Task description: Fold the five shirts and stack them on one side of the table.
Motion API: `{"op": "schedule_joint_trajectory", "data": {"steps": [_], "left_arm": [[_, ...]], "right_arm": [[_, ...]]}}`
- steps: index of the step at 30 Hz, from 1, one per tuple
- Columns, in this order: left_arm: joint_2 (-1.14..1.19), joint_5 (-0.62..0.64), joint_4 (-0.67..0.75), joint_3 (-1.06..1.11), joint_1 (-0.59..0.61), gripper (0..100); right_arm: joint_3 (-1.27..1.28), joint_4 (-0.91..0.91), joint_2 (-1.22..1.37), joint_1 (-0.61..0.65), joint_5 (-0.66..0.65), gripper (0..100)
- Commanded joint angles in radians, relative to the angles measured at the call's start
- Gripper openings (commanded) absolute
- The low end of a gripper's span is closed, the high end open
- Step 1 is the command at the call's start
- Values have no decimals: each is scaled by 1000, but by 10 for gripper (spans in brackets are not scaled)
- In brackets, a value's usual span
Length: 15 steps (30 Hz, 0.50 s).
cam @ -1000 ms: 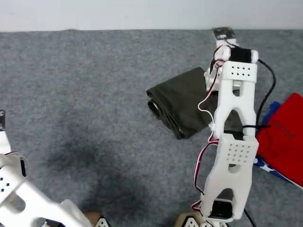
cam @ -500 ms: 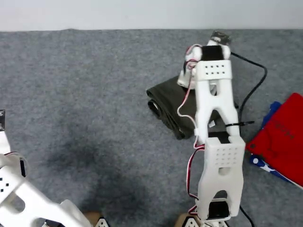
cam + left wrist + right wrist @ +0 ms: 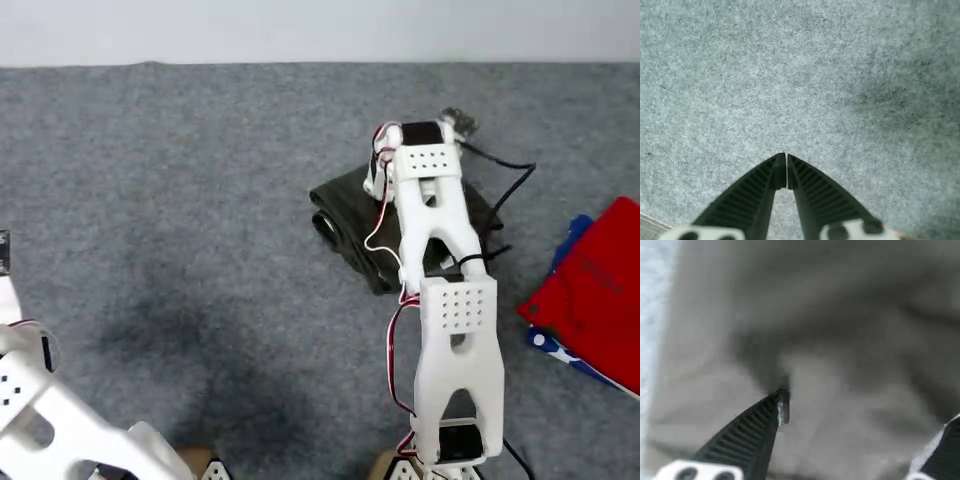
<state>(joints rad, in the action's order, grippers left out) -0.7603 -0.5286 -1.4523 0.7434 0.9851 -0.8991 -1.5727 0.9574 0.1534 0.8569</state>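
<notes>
A dark olive folded shirt [image 3: 348,215] lies right of the table's middle on the grey carpet. My right arm [image 3: 432,200] stretches over it from the near edge. In the right wrist view my right gripper [image 3: 865,415] is open just above the olive shirt [image 3: 840,315], with one fingertip [image 3: 781,405] close to the cloth and nothing held. My left gripper [image 3: 786,170] is shut and empty over bare carpet; its arm [image 3: 40,410] sits at the near left corner.
A red folded shirt [image 3: 600,285] lies at the right edge on top of a blue one [image 3: 558,345]. The white wall strip [image 3: 300,30] borders the far side. Grey carpet [image 3: 180,200] covers the left half.
My right arm has swung left from beside the olive shirt to directly over it, covering more of the cloth. The left arm and the shirts have not moved.
</notes>
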Motion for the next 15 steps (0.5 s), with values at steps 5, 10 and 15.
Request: {"op": "schedule_joint_trajectory", "data": {"steps": [5,10,15], "left_arm": [[-12,-11,34,35,-9,19],[-17,-11,34,28,-52,19],[-17,-11,34,28,-112,19]], "right_arm": [[-8,42,104,-21,21,442],[-34,25,107,-47,9,210],[-34,18,113,-74,-77,8]]}}
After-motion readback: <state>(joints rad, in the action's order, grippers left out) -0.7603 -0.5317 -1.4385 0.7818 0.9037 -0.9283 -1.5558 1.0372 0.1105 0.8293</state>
